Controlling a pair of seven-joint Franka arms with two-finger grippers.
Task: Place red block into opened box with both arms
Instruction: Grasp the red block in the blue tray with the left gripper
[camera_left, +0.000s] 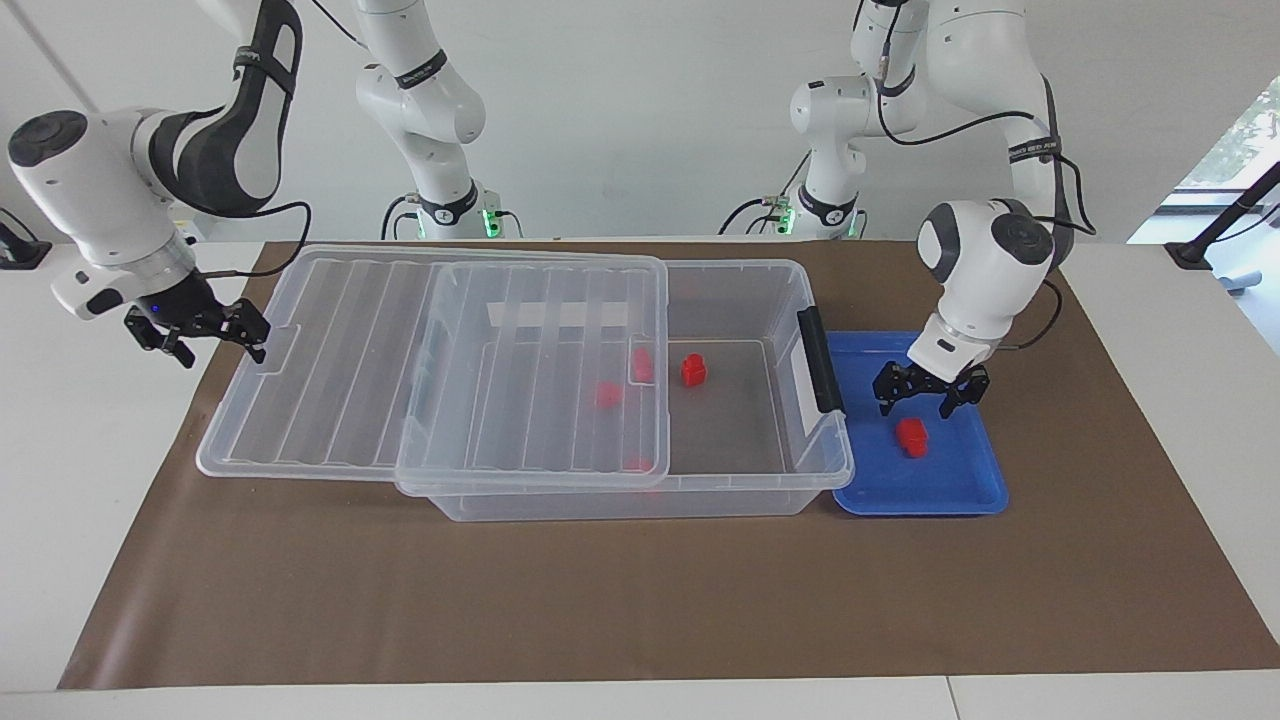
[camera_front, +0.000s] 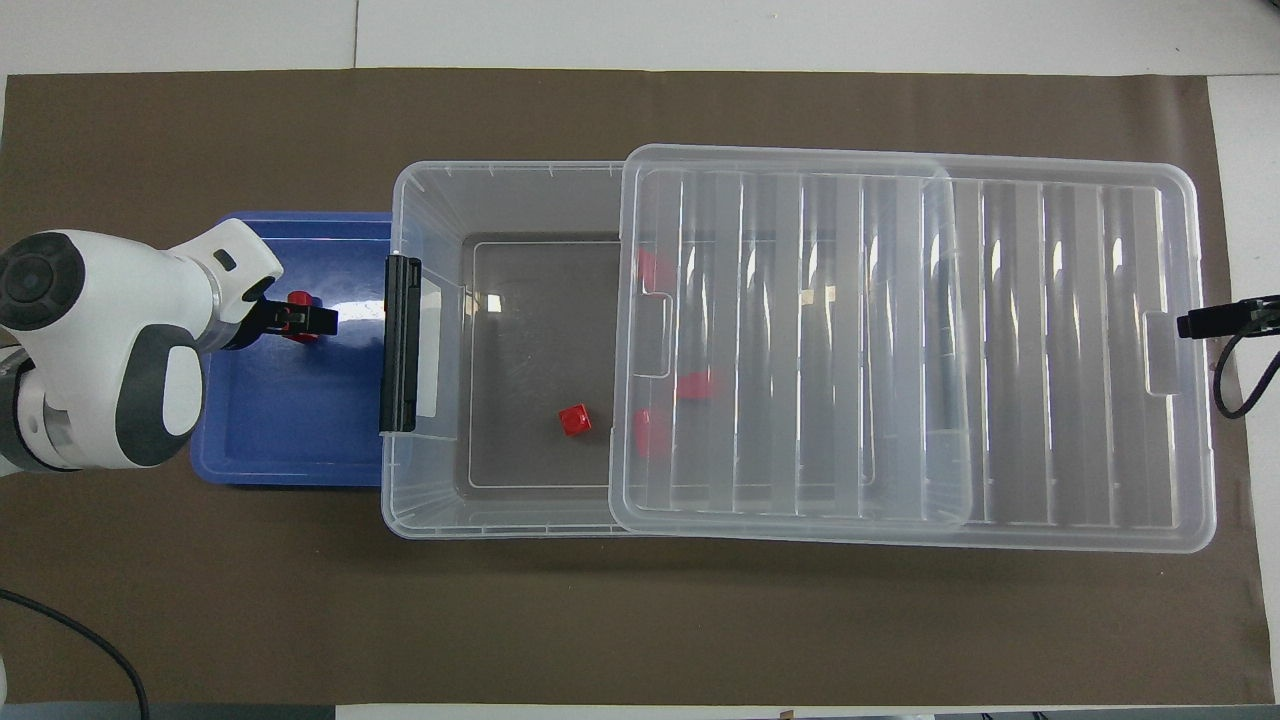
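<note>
Bright, even light — glare on lid (camera_front: 900, 340)

Box half open, half covered
The lid (camera_left: 440, 365) roofs the left part of the box (camera_left: 745, 470) in the facing view; its right part, beside the black latch (camera_left: 820, 360), gapes free.

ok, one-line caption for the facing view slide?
Left gripper open above the red block in the blue tray; right gripper open at the slid-back lid of the box.
</note>
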